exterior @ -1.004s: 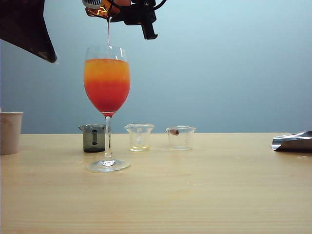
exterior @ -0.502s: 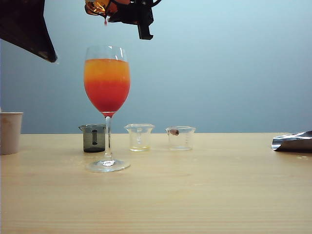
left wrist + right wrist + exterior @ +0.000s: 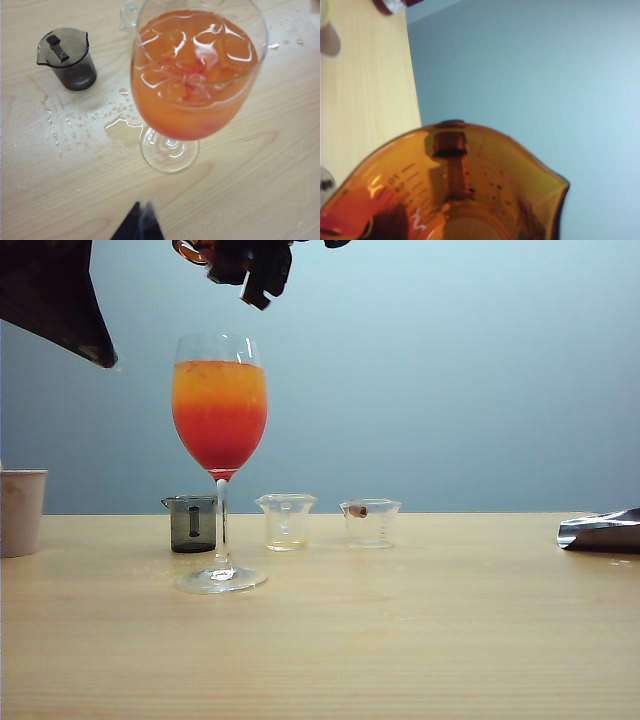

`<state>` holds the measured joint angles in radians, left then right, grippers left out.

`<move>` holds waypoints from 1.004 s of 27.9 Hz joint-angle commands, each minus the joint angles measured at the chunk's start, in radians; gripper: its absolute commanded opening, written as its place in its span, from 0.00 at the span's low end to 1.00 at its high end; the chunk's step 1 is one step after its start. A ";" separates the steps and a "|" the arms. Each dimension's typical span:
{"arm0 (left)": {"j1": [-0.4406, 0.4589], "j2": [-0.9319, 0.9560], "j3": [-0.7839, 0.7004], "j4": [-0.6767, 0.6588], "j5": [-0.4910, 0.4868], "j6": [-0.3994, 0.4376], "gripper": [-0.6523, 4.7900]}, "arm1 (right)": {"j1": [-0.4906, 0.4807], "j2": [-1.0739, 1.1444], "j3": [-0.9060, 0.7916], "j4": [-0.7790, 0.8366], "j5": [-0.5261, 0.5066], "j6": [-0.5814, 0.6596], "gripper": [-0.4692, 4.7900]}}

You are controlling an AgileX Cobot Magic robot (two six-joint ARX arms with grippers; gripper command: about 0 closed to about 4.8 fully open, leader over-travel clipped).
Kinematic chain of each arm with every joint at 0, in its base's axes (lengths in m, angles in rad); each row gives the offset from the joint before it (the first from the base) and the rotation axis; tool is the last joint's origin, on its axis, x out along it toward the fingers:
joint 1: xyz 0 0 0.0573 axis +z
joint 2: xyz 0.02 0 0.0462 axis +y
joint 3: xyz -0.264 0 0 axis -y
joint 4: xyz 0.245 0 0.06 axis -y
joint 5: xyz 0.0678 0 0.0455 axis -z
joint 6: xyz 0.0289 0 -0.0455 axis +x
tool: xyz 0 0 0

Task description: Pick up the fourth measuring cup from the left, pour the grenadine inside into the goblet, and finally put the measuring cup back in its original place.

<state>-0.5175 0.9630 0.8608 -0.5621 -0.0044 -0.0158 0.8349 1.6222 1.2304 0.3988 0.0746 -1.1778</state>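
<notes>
The goblet (image 3: 219,410) stands on the table, filled with orange juice over a dark red layer of grenadine (image 3: 219,445). From above, the left wrist view shows its bowl (image 3: 197,75) and foot. High over its rim, my right gripper (image 3: 245,268) is shut on the fourth measuring cup (image 3: 192,250), an amber cup that fills the right wrist view (image 3: 470,190), with red traces inside. My left gripper (image 3: 141,221) hangs above the table to the left of the goblet's bowl, tips together, holding nothing. Its arm is the dark shape (image 3: 55,300) at the upper left.
Behind the goblet stand a smoky grey cup (image 3: 192,523) and two clear cups (image 3: 286,521) (image 3: 371,523). A paper cup (image 3: 20,511) sits at the left edge, a crumpled foil piece (image 3: 600,530) at the right. Spilled droplets (image 3: 122,127) wet the wood by the goblet's foot.
The thin red stream into the goblet has stopped. My right wrist has rolled back, turning the amber cup away from its pouring tilt. The left arm has kept still.
</notes>
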 commanded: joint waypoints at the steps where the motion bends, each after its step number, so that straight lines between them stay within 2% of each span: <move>1: -0.002 -0.002 0.002 0.010 -0.003 0.005 0.11 | 0.002 -0.014 0.008 0.024 -0.008 0.187 0.36; 6: -0.002 -0.002 0.002 0.010 -0.003 0.005 0.11 | -0.011 -0.036 0.008 0.024 -0.068 0.458 0.35; 13: -0.002 -0.002 0.002 0.014 -0.003 0.005 0.11 | -0.060 -0.052 0.008 -0.005 -0.096 0.718 0.34; 15: -0.002 -0.002 0.002 0.014 -0.003 0.005 0.11 | -0.077 -0.066 0.008 -0.029 -0.134 0.777 0.34; 17: -0.002 -0.002 0.002 0.019 -0.003 0.004 0.11 | -0.105 -0.101 0.008 -0.063 -0.229 0.939 0.34; 20: -0.002 -0.002 0.002 0.034 -0.003 0.004 0.11 | -0.141 -0.135 0.008 -0.063 -0.333 1.115 0.34; 24: -0.002 -0.002 0.002 0.042 -0.003 0.004 0.11 | -0.187 -0.168 0.001 -0.069 -0.352 1.216 0.34; 28: -0.002 -0.002 0.002 0.042 0.001 0.004 0.11 | -0.240 -0.212 -0.023 -0.077 -0.356 1.230 0.35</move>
<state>-0.5175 0.9630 0.8608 -0.5346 -0.0040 -0.0158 0.6064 1.4323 1.2175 0.3046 -0.2775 0.0410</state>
